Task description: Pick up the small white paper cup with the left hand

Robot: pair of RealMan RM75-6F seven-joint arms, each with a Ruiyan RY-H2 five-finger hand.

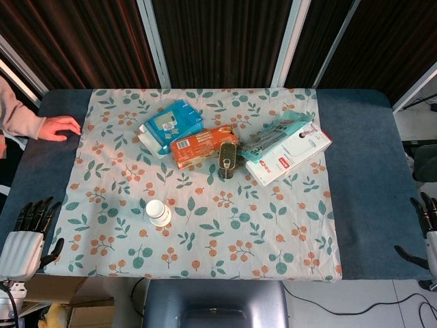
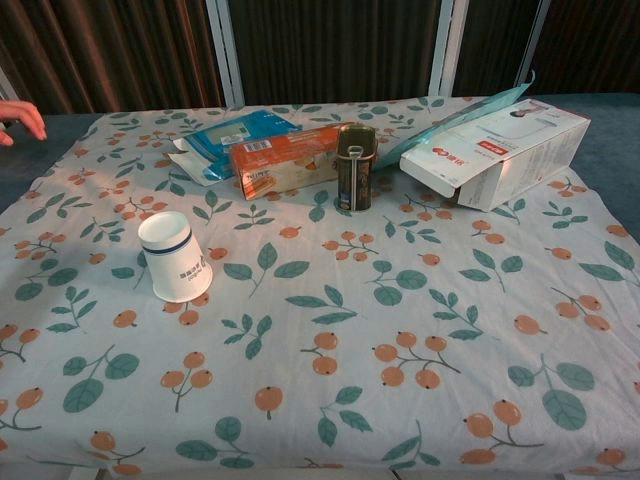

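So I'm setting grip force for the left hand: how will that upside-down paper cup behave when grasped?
The paper cup looks thin-walled, so it probably crushes under a firm squeeze. It seems light and may slide on the tablecloth if nudged. Standing on its wide mouth, it likely resists tipping.

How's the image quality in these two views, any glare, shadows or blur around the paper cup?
Head view: even lighting, the paper cup sharp with only a faint shadow on the tablecloth; the left hand is cut off near the frame edge. Chest view: the cup is crisp with no glare, and the cloth's near edge looks stretched by the wide lens.
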